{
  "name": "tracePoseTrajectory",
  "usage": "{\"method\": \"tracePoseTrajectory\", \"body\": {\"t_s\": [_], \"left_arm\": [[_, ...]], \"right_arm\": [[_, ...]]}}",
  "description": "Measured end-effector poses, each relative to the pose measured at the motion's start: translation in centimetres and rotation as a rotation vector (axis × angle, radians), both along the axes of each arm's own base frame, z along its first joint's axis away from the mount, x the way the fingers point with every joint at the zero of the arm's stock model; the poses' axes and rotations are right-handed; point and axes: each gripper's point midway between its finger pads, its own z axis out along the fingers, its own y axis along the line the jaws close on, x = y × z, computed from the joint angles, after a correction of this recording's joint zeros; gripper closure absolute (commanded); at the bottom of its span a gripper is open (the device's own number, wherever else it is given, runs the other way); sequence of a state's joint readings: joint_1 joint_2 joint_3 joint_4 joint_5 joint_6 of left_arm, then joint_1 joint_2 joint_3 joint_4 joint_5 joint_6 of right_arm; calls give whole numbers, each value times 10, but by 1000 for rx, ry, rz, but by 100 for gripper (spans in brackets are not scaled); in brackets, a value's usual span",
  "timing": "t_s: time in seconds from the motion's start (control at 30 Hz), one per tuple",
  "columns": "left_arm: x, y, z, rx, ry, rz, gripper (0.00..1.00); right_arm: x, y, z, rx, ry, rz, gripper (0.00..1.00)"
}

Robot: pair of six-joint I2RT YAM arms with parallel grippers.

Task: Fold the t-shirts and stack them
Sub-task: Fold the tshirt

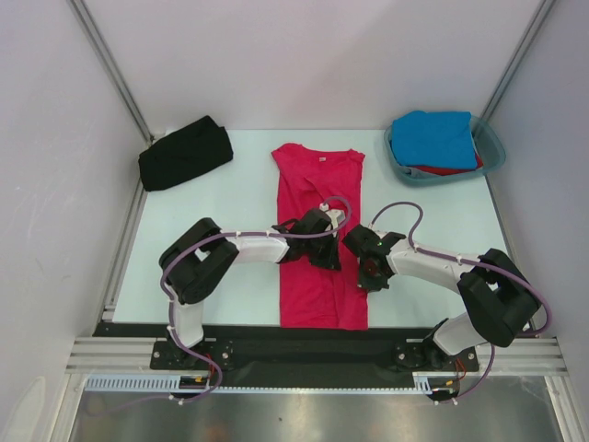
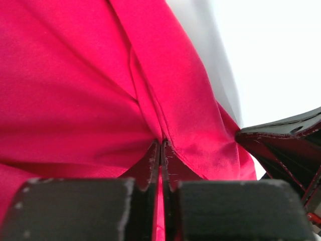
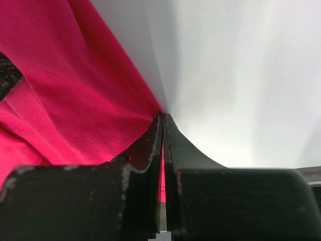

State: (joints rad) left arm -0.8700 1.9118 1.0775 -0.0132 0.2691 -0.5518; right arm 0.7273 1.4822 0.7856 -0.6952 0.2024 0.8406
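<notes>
Crimson-pink cloth fills the middle of the table (image 1: 239, 193): the pink shirt (image 1: 313, 295) lies flat with its long sides folded in, forming a narrow strip that runs from the near edge towards the back. Its collar points away from the arms, and a small white label (image 1: 324, 159) shows at the neck.

The left gripper (image 2: 161, 143) sits over the centre of the pink shirt. Its two fingers (image 2: 150, 165) are pressed together on a raised ridge of the cloth, and a sliver of pink shows between them, so it is clenched on the pink shirt. The cloth around the pinch is pulled into creases that run up towards a folded seam.

The right gripper (image 3: 163, 116) is at the right-hand edge of the same shirt, just beside the left one. Its jaws are also squeezed together, with a thin line of pink caught between them, gripping the shirt's edge where cloth meets bare table.

The black shirt (image 1: 184, 154) rests in a folded bundle at the far left corner of the table. At the far right corner stands a teal tub (image 1: 492, 147). The blue shirt (image 1: 434, 138) lies folded on top inside it, and the red shirt (image 1: 446, 169) peeks out underneath, along the blue one's near edge.
</notes>
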Motion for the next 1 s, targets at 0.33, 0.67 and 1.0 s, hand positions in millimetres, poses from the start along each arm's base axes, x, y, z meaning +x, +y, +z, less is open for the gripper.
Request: {"method": "tracePoseTrajectory", "body": {"t_s": [0.33,0.67,1.0], "left_arm": [[-2,-2,5,-15,-1,-13,100],[6,7,54,-73,-79,2,100],[6,35,31,-3,-41,43,84]], "right_arm": [[0,0,-1,-2,2,0,100],[0,-2,-2,-17,0,-22,100],[-1,-2,-2,-22,5,-43,100]]}}
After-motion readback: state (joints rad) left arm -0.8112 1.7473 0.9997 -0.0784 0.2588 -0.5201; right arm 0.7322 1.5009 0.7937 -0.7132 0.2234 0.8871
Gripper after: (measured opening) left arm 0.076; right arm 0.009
